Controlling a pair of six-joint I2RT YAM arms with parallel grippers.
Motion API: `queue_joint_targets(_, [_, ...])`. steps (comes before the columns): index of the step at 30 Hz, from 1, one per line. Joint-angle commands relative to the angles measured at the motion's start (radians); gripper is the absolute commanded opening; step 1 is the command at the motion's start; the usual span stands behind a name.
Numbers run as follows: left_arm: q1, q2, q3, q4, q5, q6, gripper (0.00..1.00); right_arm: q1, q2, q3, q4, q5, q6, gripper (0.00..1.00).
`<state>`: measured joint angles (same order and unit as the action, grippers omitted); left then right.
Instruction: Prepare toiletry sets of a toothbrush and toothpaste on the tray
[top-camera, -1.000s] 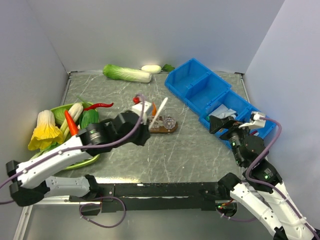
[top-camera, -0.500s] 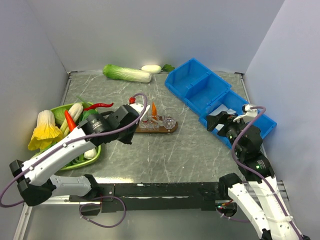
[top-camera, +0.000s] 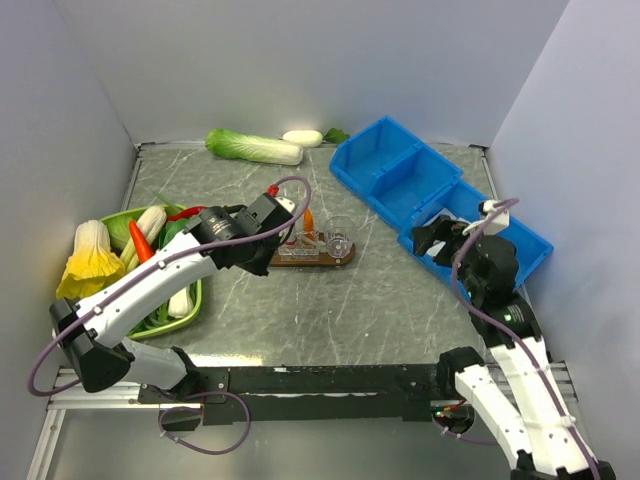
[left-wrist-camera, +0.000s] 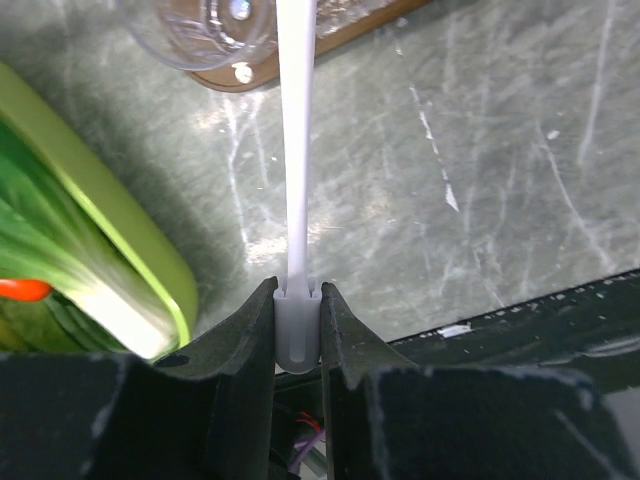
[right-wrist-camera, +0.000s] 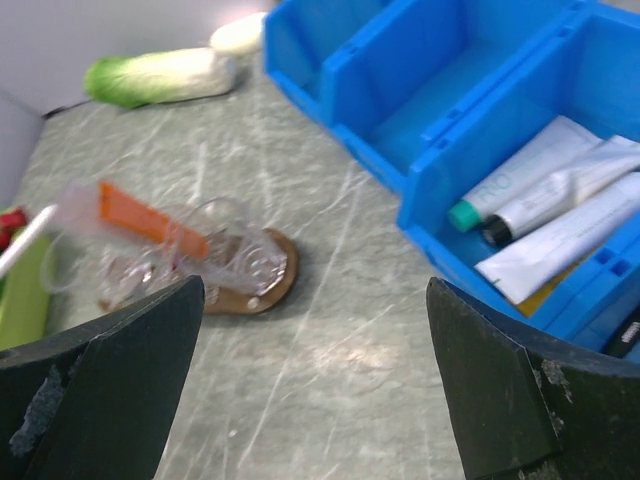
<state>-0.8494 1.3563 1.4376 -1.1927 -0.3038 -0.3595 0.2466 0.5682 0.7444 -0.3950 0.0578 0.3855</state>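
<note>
**Toothbrush at the cup, not yet released; right arm standing off**

- The green dish (top-camera: 186, 302) of veg sits at the far left, near the tray's left end. It's not ours, but it crowds the approach on that side.
- The left gripper (left-wrist-camera: 298, 300) is narrow and clamped on the butt end of the toothbrush (left-wrist-camera: 297, 150). The shaft runs straight out from the fingers toward a clear cup (left-wrist-camera: 200, 30) at the end of the tray (left-wrist-camera: 340, 40).
- We read the end grip as deliberate: it keeps the fingers clear of the cup rim while the head goes in. The wrist view crops the head, so we can't tell whether it's already inside the cup.
- The tray sits mid-counter and carries the cups, which we take to be holders that keep the items upright.
- The toothpaste (right-wrist-camera: 150, 220) is already there, leaning tilted among the cups. We can't tell which cup holds it.
- The right gripper (right-wrist-camera: 315, 290) is wide and holds nothing. It hangs over the edge of the blue bins (top-camera: 400, 180), with the white tubes (right-wrist-camera: 560, 210) in the nearest compartment.
- We judge it's standing off so the arms don't clash over the tray.
</note>
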Motion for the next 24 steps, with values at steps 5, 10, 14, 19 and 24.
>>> queue_joint_targets(5, [-0.005,-0.003,0.037,-0.037,-0.104,-0.042,0.01,-0.142,0.137,0.059,0.111,0.005,0.018,0.99])
queue_joint_targets(10, [-0.007,-0.029,0.064,-0.083,-0.075,-0.116,0.01,-0.153,0.219,0.141,0.082,0.025,0.026,0.98])
queue_joint_targets(14, [-0.007,-0.056,0.055,-0.114,-0.011,-0.137,0.01,-0.152,0.246,0.158,0.082,0.017,-0.010,0.99])
queue_joint_targets(19, [-0.023,-0.039,0.040,-0.160,0.048,-0.162,0.01,-0.152,0.223,0.110,0.127,-0.007,-0.022,0.99])
queue_joint_targets(24, [-0.030,-0.005,0.044,-0.159,0.106,-0.167,0.01,-0.153,0.193,0.096,0.139,-0.036,-0.020,0.99])
